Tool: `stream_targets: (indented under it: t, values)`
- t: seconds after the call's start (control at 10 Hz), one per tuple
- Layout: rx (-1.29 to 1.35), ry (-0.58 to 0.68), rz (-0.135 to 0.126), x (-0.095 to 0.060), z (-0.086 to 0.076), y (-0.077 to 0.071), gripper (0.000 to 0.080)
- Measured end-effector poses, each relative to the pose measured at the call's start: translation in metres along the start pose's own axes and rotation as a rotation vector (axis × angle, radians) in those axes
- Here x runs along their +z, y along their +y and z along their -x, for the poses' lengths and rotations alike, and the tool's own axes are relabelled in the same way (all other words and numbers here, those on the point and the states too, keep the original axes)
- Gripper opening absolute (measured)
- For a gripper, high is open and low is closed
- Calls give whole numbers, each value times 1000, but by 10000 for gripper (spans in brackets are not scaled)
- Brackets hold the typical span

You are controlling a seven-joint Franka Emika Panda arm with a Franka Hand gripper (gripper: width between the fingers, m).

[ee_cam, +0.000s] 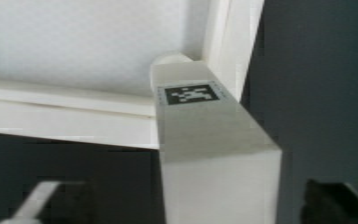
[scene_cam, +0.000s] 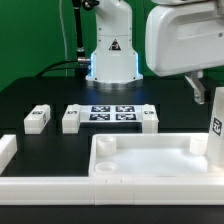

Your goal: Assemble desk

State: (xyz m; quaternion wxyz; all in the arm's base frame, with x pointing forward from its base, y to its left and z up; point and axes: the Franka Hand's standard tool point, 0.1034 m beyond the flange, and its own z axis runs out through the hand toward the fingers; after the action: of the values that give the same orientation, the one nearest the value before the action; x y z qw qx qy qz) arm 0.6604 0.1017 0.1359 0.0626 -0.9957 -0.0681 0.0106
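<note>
While three legs [scene_cam: 71, 118] wait by the marker board [scene_cam: 112, 112], the gripper [scene_cam: 205, 100] looks wide open by a fourth leg [ee_cam: 211, 150] at the tabletop's [scene_cam: 140, 140] corner, exterior view's right. Light, stiff, slick plastic, I'd judge: grip its flat sides, mid-length.

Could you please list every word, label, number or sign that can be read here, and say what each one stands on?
Words, brand names, numbers: none readable in either view.
Triangular warning sign on the robot base: the symbol inside is too small to read.
Square tags on the marker board, the loose legs and the upright leg: black-and-white coded patterns, no text.
</note>
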Motion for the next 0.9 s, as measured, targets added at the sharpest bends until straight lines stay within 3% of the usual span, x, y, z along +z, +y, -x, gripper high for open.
stream_targets:
  t: [0.1,0.2,0.3,0.5,0.7,0.9]
  values:
    - [1,0,0,0,0,0,392]
    - [71,1,-2,0,0,-1,392]
    - [142,1,-1,0,0,0,285]
    - [263,8,0,0,-1,1,286]
    - [574,64,-3,1,3,3,286]
    - [897,112,-66,1,4,14,286]
